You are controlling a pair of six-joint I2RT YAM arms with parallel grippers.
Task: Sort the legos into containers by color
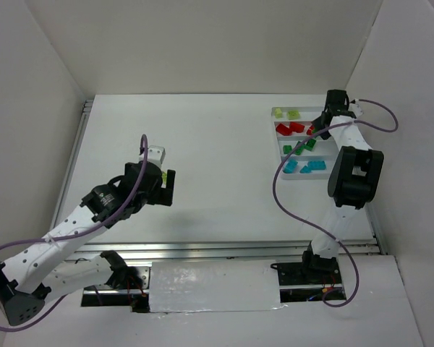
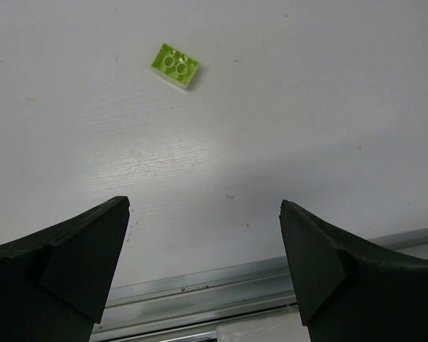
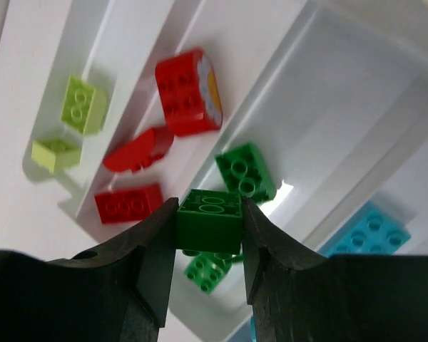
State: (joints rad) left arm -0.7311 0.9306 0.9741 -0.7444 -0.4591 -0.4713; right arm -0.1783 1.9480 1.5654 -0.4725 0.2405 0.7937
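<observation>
Currently my right gripper (image 3: 208,226) pinches a dark green studded plastic brick (image 3: 210,214) above the green bricks (image 3: 246,171) in the white plastic tray (image 3: 357,107). My left gripper (image 2: 204,206) gapes wide near a yellow-green plastic brick (image 2: 175,65) on the table (image 2: 307,107).

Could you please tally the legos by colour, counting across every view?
Red legos: 3
Dark green legos: 4, one in the right gripper
Cyan legos: about 3
Yellow-green legos: 3, one loose on the table
Total: about 13

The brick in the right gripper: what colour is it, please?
The small studded plastic brick is green, best in the right wrist view.
</observation>
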